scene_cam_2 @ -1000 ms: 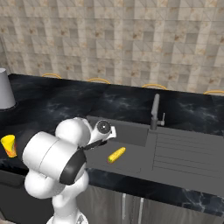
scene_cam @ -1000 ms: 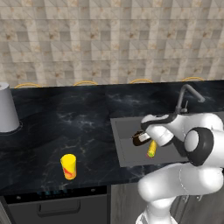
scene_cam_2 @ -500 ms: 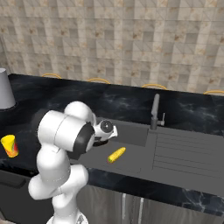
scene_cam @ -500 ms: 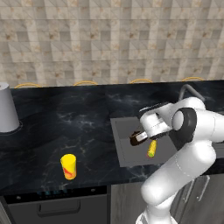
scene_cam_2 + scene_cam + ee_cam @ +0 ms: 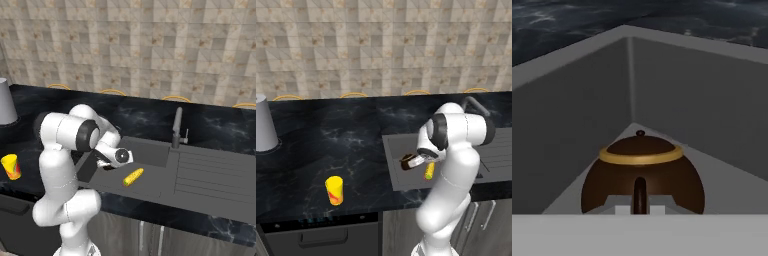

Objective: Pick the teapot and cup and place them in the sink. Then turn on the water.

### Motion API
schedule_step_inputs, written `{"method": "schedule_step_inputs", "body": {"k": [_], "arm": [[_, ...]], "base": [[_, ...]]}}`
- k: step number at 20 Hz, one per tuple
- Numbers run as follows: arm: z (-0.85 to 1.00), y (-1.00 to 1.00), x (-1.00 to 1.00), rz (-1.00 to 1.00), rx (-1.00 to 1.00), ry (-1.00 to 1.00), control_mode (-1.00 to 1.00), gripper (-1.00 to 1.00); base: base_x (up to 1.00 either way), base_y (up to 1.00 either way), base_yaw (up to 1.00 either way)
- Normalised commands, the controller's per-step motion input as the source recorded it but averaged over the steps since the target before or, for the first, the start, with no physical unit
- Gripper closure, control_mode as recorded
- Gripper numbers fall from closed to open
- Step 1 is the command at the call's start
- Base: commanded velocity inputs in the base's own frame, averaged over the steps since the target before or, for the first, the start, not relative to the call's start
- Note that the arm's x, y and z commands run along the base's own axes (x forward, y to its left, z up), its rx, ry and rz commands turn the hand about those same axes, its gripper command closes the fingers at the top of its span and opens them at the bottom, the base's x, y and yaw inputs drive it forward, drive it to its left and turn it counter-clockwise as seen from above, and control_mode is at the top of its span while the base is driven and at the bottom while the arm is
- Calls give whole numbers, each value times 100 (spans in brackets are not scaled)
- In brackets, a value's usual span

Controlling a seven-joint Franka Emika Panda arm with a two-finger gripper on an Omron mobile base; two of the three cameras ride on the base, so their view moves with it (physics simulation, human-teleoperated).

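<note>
Pincer (image 5: 411, 161) clamped tight on the thin handle of the small squat dark-brown teapot (image 5: 642, 172), which hangs inside the wide grey rectangular sink (image 5: 393, 170), close to the basin's left corner. Just beside the teapot, a knobbly yellow elongated item (image 5: 133, 176) lies on the sink floor. Well left of the sink, the bright-yellow tapered cup (image 5: 334, 190) stands upright on the black marble table (image 5: 331, 145).

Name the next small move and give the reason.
Probably lower the teapot a little further and then open the gripper. It is shut on the teapot's handle, already inside a corner of the sink, while the cup waits on the counter.
</note>
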Motion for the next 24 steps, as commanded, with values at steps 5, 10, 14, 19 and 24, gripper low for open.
{"method": "schedule_step_inputs", "body": {"k": [5, 10, 14, 19, 24], "arm": [[-35, 0, 18, 3, 3, -3, -100, 100], [-8, 0, 44, 3, 3, 0, -100, 100], [0, 0, 62, 1, 3, 2, -100, 100], [0, 0, 58, 1, 1, 5, -100, 100], [-3, 7, 44, 2, 0, 1, -100, -100]], "base": [[0, 0, 0], [0, 0, 0], [0, 0, 0], [0, 0, 0], [0, 0, 0]]}}
